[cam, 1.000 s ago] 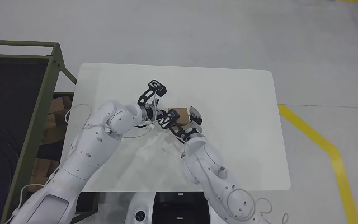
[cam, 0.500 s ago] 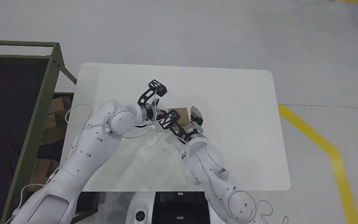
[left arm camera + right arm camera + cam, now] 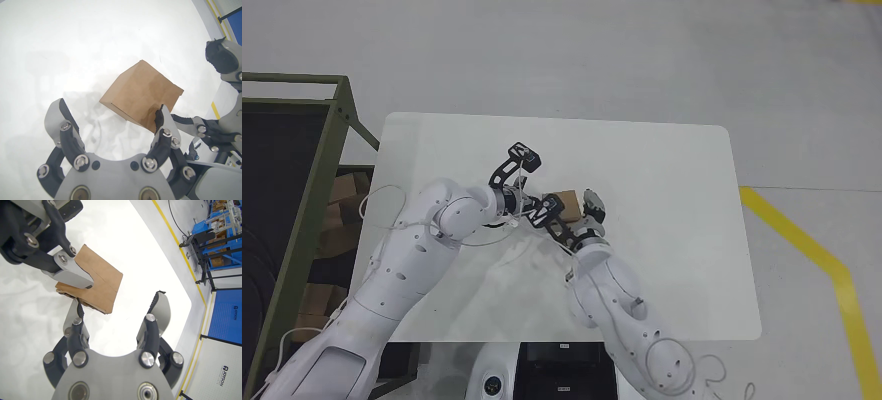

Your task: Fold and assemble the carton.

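Carton [image 3: 140,94] on table [image 3: 75,47], near corners covered by both spread jaws

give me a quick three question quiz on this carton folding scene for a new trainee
1. True or false: the grey left pincer and grey right pincer are both shut.
2. The brown cardboard carton sits: A on the white table; B on the floor; C clamped in mid-air.
3. How many cartons are on the table?
Key: 1 false, both are open; 2 A; 3 one.
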You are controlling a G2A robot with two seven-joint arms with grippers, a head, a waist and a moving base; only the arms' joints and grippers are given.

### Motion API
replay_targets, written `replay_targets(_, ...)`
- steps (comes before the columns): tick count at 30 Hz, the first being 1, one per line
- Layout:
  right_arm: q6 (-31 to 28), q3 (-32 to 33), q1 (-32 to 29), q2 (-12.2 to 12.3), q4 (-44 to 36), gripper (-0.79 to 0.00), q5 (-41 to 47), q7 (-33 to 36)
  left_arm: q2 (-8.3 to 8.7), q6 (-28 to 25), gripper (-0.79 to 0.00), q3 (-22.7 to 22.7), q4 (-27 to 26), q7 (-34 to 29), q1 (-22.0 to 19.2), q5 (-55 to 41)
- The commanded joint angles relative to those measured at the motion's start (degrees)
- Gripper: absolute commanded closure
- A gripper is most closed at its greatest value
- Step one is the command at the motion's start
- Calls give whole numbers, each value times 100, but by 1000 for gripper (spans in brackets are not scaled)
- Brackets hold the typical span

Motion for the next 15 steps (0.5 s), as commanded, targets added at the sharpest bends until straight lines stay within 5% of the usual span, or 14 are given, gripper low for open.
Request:
replay_targets(1,32,-7,9,-11,12,-600,-9,6,-2,0,-785,1,1,-1,-2,1)
replay_targets(15,69,4,-26,-63,10,-597,-75,-19,-10,-16,-785,1,30,11,-6,9)
